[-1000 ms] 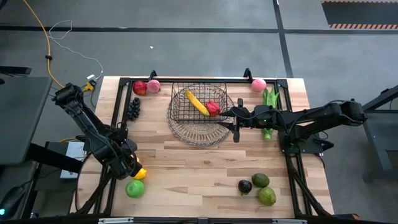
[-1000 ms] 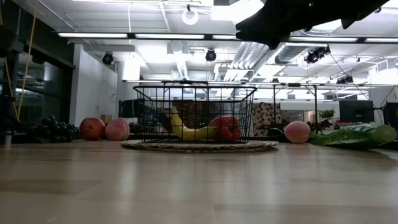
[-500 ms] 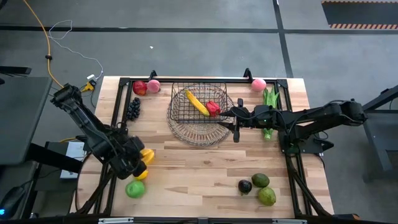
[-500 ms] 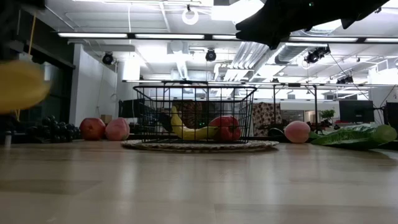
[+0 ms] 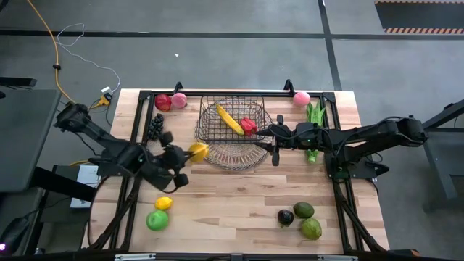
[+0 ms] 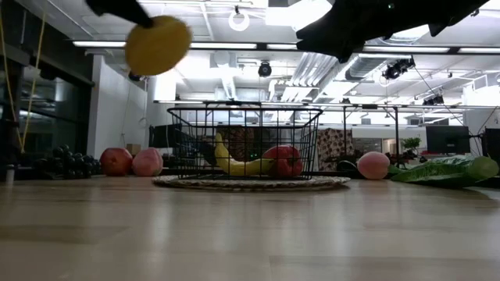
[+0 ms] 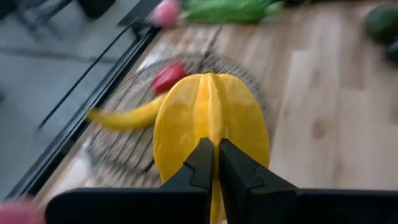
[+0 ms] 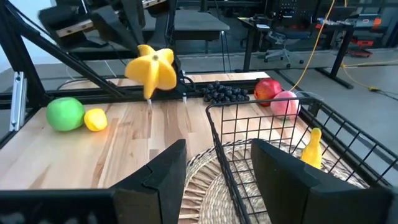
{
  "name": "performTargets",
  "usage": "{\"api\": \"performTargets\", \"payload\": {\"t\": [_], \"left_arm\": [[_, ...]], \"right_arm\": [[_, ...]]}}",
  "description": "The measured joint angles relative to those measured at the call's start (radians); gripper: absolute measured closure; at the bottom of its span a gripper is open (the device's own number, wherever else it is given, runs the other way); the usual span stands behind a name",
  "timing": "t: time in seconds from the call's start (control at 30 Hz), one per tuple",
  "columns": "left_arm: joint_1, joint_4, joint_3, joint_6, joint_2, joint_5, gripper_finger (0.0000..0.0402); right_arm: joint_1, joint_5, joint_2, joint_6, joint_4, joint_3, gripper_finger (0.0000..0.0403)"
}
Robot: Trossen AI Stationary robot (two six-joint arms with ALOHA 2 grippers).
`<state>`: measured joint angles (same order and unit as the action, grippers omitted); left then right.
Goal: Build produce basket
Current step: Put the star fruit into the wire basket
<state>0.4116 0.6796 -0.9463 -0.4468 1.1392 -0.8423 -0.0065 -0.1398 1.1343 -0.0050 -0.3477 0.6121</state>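
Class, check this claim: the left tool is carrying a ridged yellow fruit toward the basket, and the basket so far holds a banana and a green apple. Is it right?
One detail is wrong. The left tool does carry the yellow fruit, but the basket holds a banana and a red piece, not a green apple. The high view shows the green apple on the table.

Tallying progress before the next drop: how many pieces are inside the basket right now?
2: the banana lies across the middle of the basket, and a red piece sits beside it toward the right arm. Anything smaller underneath could be hidden.
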Motion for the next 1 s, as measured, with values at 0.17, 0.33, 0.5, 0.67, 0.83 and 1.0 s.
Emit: {"api": "performTargets", "payload": {"t": [0.17, 0.33, 0.5, 0.67, 0.83, 1.0], "left_arm": [[-0.118, -0.437, 0.125, 0.315, -0.029, 0.223, 0.0399], [-0.234, -0.717, 0.254, 0.411, -0.037, 0.34, 0.0399], [-0.321, -0.946, 0.371, 0.419, -0.064, 0.394, 0.0399], [-0.385, -1.244, 0.481, 0.442, -0.099, 0.492, 0.0399], [-0.414, -1.372, 0.543, 0.43, -0.1, 0.534, 0.0399], [-0.42, -1.385, 0.546, 0.416, -0.1, 0.537, 0.0399]], "right_arm": [[0.0, 0.0, 0.0, 0.004, 0.001, 0.0, 0.0231], [0.0, 0.0, 0.0, 0.004, 0.009, 0.0, 0.0231], [0.0, 0.0, 0.0, 0.001, 0.01, 0.0, 0.0231], [0.0, 0.0, 0.0, -0.003, 0.006, 0.0, 0.0231], [0.0, 0.0, 0.0, -0.003, -0.013, 0.0, 0.0231], [0.0, 0.0, 0.023, -0.003, -0.046, 0.001, 0.0231]]}}
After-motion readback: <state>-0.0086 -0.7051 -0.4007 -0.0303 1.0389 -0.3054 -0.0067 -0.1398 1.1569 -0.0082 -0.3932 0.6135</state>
